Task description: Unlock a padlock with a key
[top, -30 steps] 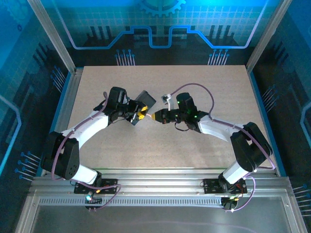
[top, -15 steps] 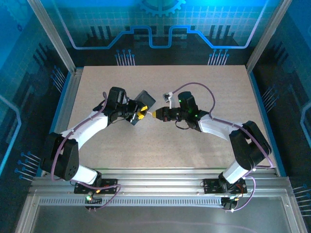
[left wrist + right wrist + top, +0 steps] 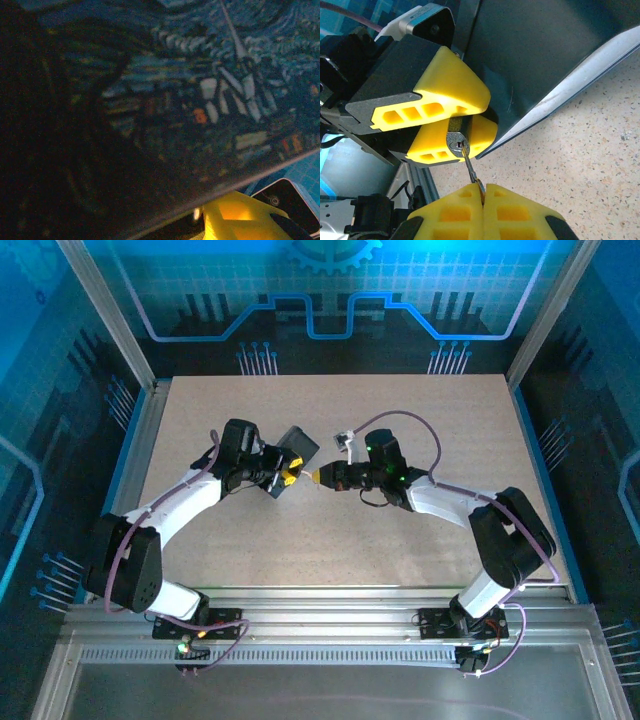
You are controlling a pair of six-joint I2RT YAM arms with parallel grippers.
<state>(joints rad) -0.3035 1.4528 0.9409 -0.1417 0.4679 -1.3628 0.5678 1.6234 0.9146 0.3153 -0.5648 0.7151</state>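
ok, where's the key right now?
Right wrist view: the key is pinched in the right pincer, its tip at the keyhole of the padlock held by the left pincer, mid-table beside the tin.

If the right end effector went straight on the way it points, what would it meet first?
Most likely the padlock, clamped in the left end effector. The key held by the right end effector has its tip in the keyhole, so the padlock lies directly ahead.
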